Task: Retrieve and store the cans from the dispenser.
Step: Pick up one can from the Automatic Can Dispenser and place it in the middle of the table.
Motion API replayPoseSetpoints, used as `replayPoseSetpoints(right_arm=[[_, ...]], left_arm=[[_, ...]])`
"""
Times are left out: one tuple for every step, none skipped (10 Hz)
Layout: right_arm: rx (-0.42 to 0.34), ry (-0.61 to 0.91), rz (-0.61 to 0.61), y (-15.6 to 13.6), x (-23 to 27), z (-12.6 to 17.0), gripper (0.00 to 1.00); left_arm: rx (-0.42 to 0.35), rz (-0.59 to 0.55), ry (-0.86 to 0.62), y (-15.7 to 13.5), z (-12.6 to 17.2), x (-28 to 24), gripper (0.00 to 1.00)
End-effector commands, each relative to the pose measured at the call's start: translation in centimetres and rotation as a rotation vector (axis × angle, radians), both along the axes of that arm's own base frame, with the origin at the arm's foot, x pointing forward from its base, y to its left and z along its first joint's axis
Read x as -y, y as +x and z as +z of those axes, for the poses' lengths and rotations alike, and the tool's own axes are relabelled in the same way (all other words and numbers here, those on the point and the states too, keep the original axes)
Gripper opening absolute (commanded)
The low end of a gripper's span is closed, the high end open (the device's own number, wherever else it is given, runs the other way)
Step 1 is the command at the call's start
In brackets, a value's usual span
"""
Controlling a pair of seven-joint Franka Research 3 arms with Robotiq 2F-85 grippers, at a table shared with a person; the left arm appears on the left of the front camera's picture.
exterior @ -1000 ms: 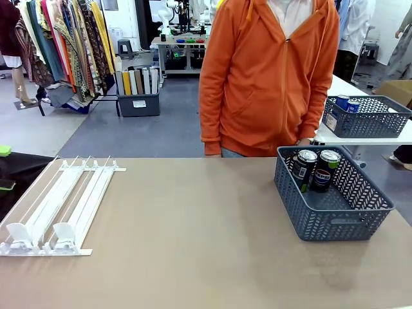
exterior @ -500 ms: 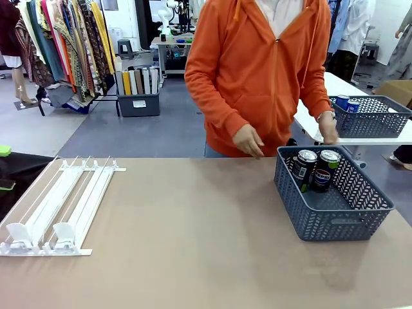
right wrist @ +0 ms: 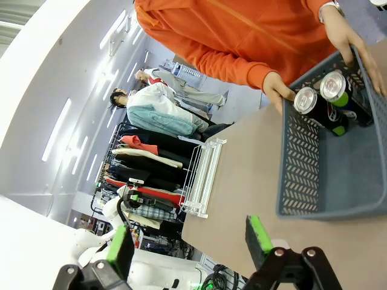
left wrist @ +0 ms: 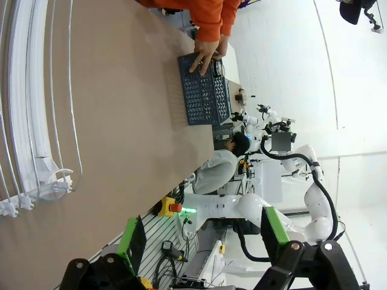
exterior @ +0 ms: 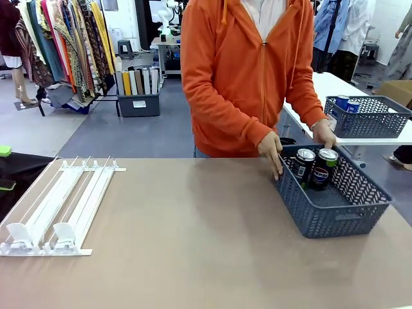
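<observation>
Both grippers' fingers (left wrist: 129, 241) (right wrist: 257, 237) spread, empty; person's hands (exterior: 272, 152) grip basket (exterior: 335, 215).

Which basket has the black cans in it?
The dark grey basket on the brown table, the one the person's hands are holding. Two black cans stand in it. The other basket, on the white table behind, holds blue cans.

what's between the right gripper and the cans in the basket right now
Just bare table and the basket's wall. One of the person's hands grips the grey basket on its left side, the other holds its far rim, right beside the two dark cans. The right gripper is open, with bare table ahead; the basket's wall shields the cans.
</observation>
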State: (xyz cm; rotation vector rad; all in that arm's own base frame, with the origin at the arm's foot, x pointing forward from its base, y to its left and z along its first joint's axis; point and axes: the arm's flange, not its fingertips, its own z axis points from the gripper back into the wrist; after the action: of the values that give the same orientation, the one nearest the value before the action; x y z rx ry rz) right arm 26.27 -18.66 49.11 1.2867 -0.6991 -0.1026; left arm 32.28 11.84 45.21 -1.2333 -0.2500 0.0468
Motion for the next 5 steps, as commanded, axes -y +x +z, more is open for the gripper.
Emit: replayPoseSetpoints(right_arm=[[0.028,0.021,-0.005,0.32,-0.14,0.43,1.0],[0.028,0.021,-0.005,0.32,-0.14,0.43,1.0],[0.028,0.021,-0.005,0.32,-0.14,0.43,1.0],[0.028,0.021,-0.005,0.32,-0.14,0.43,1.0],[0.028,0.021,-0.005,0.32,-0.14,0.43,1.0]], left_arm=[[-0.004,0.009,-0.024,-0.07,0.35,0.16,1.0],[-0.004,0.009,-0.024,-0.07,0.35,0.16,1.0],[-0.004,0.009,-0.024,-0.07,0.35,0.16,1.0],[-0.004,0.009,-0.024,-0.07,0.35,0.16,1.0],[-0.004,0.009,-0.024,-0.07,0.35,0.16,1.0]])
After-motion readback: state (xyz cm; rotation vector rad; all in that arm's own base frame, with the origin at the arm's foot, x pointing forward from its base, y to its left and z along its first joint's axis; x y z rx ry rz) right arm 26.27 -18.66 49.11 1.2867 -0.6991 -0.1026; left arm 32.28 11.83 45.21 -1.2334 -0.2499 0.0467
